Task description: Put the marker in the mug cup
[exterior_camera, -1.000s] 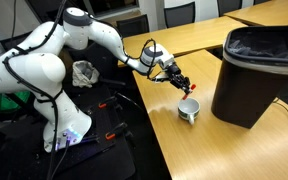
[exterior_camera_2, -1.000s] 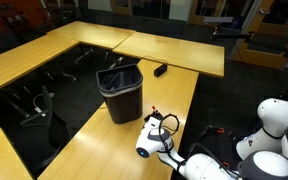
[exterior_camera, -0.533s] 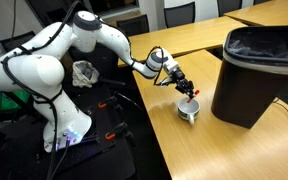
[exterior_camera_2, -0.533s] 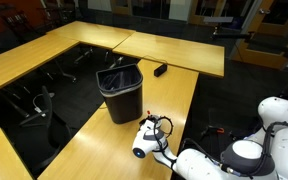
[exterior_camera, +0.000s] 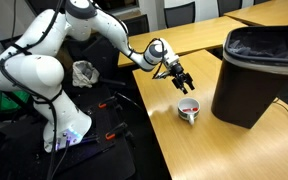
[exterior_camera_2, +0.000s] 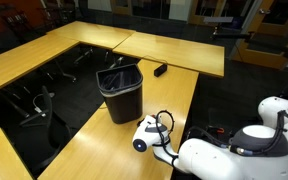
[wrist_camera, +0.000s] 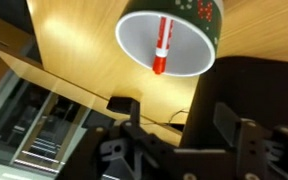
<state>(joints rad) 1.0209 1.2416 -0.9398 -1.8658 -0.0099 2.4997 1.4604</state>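
Marker [wrist_camera: 162,45] is inside the mug [wrist_camera: 189,55]; in the wrist view it shows as a thin red stick lying against the pale inner wall. The fingers [wrist_camera: 227,122] are spread apart and hold nothing. They hang above the mug and do not touch it. In an exterior view the mug stands upright on the wooden worktop [exterior_camera: 209,150], near the black bin [exterior_camera: 254,70], and a little red shows in its opening. The white arm [exterior_camera: 104,30] stretches over the worktop edge toward the mug
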